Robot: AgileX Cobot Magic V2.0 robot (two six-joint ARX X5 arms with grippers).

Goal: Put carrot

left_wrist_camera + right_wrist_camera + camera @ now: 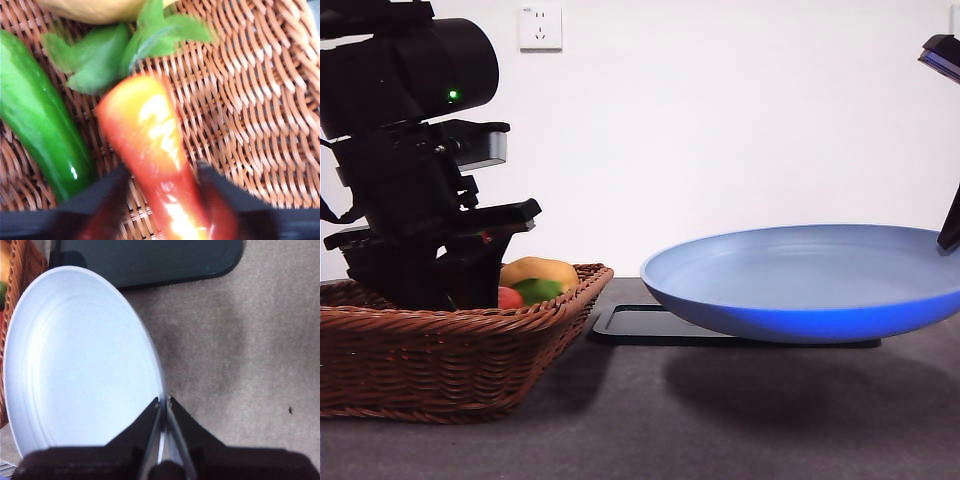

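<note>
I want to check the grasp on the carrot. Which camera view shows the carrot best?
The left wrist view: the carrot fills it, lying on the wicker basket between the left gripper's jaws. The front view shows only a red bit behind the basket rim. The right wrist view does not show it.

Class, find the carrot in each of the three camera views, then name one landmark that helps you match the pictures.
Front view: the carrot shows only as a red bit inside the wicker basket, beside the left gripper.
Left wrist view: it fills the middle, lying on the weave between the jaws, leaves away from the camera.
Right wrist view: cannot tell; only colours at the edge.
Shared landmark: the wicker basket, in all three.
</note>
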